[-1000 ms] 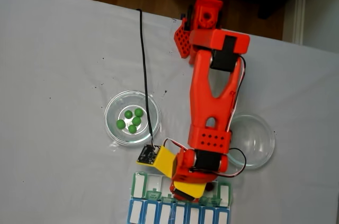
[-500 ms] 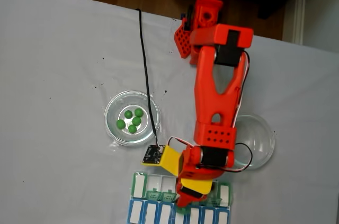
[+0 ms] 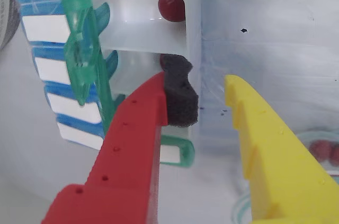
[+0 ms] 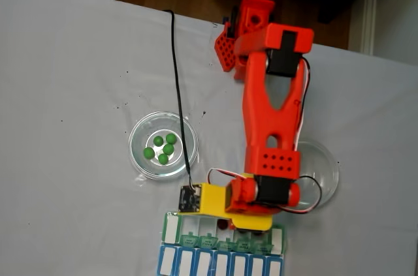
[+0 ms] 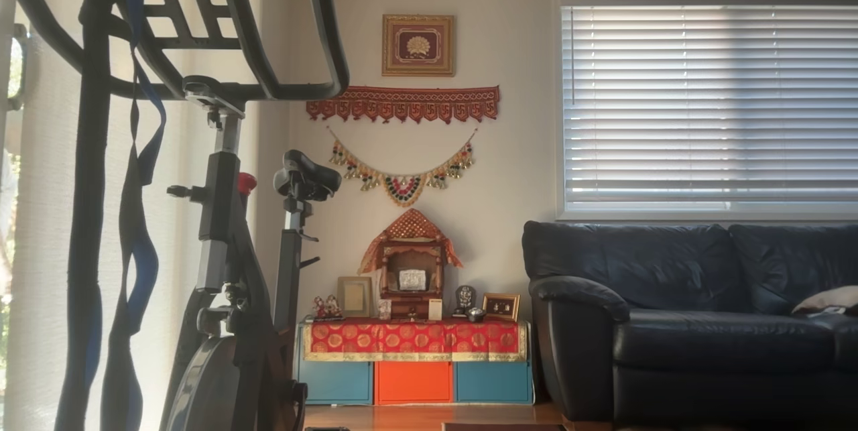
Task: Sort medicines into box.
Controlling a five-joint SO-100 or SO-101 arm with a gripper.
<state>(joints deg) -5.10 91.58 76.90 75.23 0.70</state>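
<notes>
Room: a white cloth-covered table (image 4: 72, 80) under the fixed camera; the other view looks across a living room with a black exercise bike (image 5: 228, 270), a small wooden shrine on a red cloth (image 5: 410, 270) and a dark leather sofa (image 5: 690, 310).
Gripper: in the wrist view the two-finger gripper (image 3: 204, 94) stands with jaws parted, the red finger with its black foam pad (image 3: 179, 97) on the left and the yellow finger (image 3: 265, 144) on the right; nothing is gripped between them.
Change: against the fixed view a second ago, the orange arm (image 4: 271, 126) has drawn back a little and swung to the right, and its yellow wrist part has swung flatter along the box's top edge.
Box: the long pill organiser with white compartments and translucent green lids (image 4: 189, 233) lies at the table's near edge, joined to a blue-lidded row.
Medicine: one glossy dark red ball (image 3: 171, 8) lies in an open white compartment, beyond the foam pad.
Dishes: a round clear glass dish (image 4: 140, 149) holds five bright green balls (image 4: 163, 148); another clear dish (image 4: 323, 175) sits right of the arm.
</notes>
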